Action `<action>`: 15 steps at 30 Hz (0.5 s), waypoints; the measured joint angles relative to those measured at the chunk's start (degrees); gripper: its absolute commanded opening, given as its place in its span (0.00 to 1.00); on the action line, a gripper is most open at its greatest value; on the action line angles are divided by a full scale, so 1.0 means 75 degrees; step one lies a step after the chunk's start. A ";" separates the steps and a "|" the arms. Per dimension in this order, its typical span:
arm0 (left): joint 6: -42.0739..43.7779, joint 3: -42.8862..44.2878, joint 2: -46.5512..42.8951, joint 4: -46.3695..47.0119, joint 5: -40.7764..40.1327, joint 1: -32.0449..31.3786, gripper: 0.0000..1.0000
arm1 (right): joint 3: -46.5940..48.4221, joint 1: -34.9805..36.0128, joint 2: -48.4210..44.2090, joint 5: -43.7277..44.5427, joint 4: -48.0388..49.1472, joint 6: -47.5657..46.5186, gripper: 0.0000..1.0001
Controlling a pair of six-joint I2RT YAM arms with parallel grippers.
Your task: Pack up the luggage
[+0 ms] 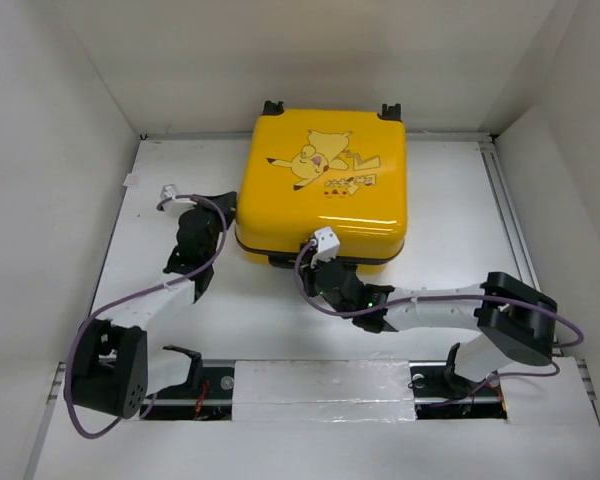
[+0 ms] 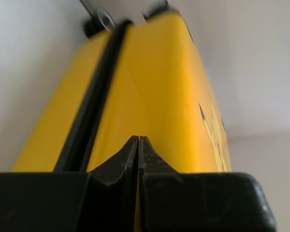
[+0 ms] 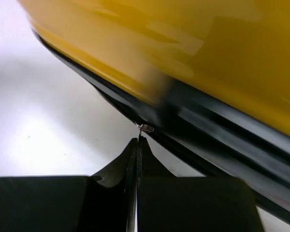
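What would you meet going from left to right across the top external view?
The left arm's black joint, left gripper, luggage, right arm's black joint. The right gripper overlaps the luggage, so it is left out.

with the lid down, nothing inside the luggage (image 1: pixel 325 185) can be seen. from above, the tips of the left gripper (image 2: pixel 137 140) and right gripper (image 3: pixel 137 141) are buried under their own wrists at its left and near sides. close up on the right, the yellow shell is blurred and runs off the frame; a tiny metal tab (image 3: pixel 146 128) sits at the tips, too small to tell if it's pinched.
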 measured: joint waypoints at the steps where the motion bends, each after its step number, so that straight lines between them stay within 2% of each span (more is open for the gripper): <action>1: -0.0052 -0.0096 -0.0096 0.0035 0.0175 -0.0224 0.00 | 0.0163 0.0111 0.0181 0.0058 0.0015 -0.0032 0.00; 7: -0.0289 -0.0857 -0.0676 -0.0344 0.1498 -0.1043 0.00 | 0.0898 0.0746 0.1081 0.0105 0.0318 -0.0268 0.00; 14: -0.0184 -0.1093 -0.1760 -0.1530 0.2055 -0.1058 0.00 | 0.1565 0.0761 0.1894 0.0242 0.0635 -0.0609 0.00; 15: -0.0096 -0.1052 -0.1964 -0.1810 0.2028 -0.1061 0.12 | 0.1641 0.0761 0.1979 0.0242 0.0656 -0.0627 0.00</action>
